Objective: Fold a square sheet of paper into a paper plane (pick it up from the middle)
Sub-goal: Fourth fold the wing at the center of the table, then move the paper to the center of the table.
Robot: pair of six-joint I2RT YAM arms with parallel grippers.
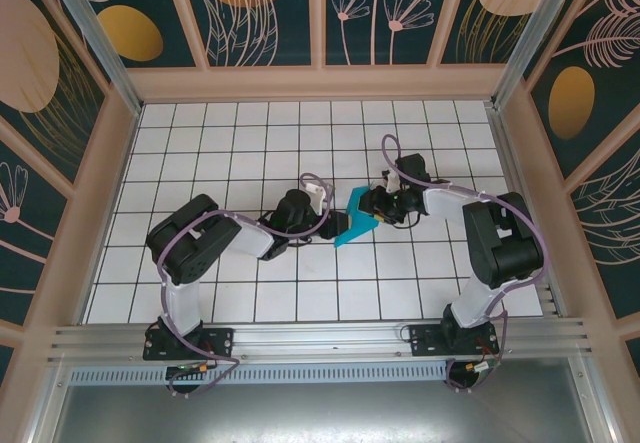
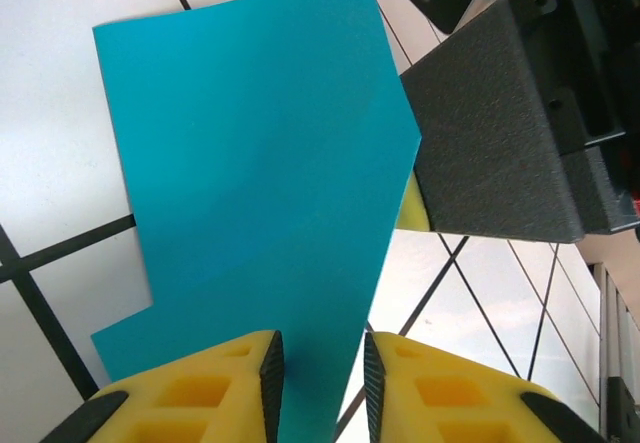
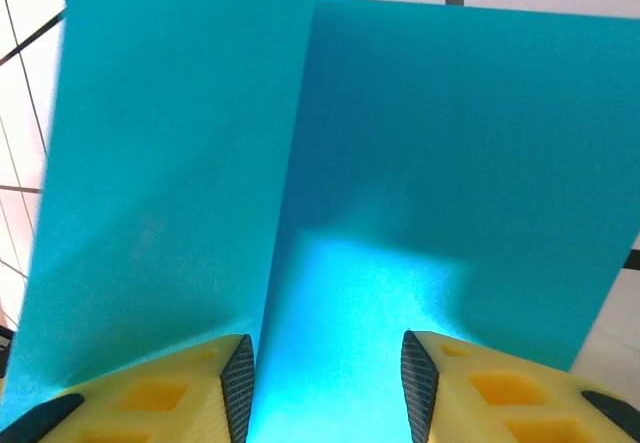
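Right, your arms both reach inward, wrists meeting mid-table. The left gripper (image 2: 322, 383) has jaws slightly parted, the folded cyan sheet (image 1: 355, 225) standing between them. On your right gripper (image 3: 325, 383), pads apart; I can't tell whether it grips.

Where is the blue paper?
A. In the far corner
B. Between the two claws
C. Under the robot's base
B: the paper sits tilted with the left claw on one side and the right claw on the other.
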